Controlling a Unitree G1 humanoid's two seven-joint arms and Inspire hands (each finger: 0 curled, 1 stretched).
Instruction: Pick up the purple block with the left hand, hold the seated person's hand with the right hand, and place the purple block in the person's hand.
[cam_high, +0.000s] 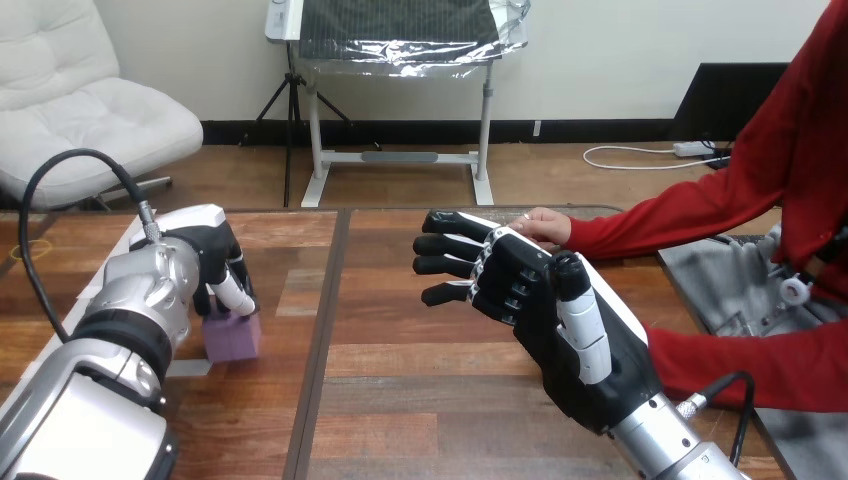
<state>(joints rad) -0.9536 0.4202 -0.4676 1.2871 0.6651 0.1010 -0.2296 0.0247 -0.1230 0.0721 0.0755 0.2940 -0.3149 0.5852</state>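
A purple block (235, 338) sits on the wooden table (420, 400) at the left. My left hand (205, 258) reaches over it from above, with fingers (236, 291) curled down onto its top. At the centre right, my right hand (545, 300) is open with straight fingers pointing left. The person's hand (545, 225), on a red sleeve, lies on the table just beyond my right hand's fingers. It is close behind them, and I cannot tell whether they touch.
A dark seam (325, 350) runs down the table between the two halves. A grey mat (735, 290) lies at the table's right edge. The person's other red-sleeved forearm (750, 365) rests at the right, behind my right wrist.
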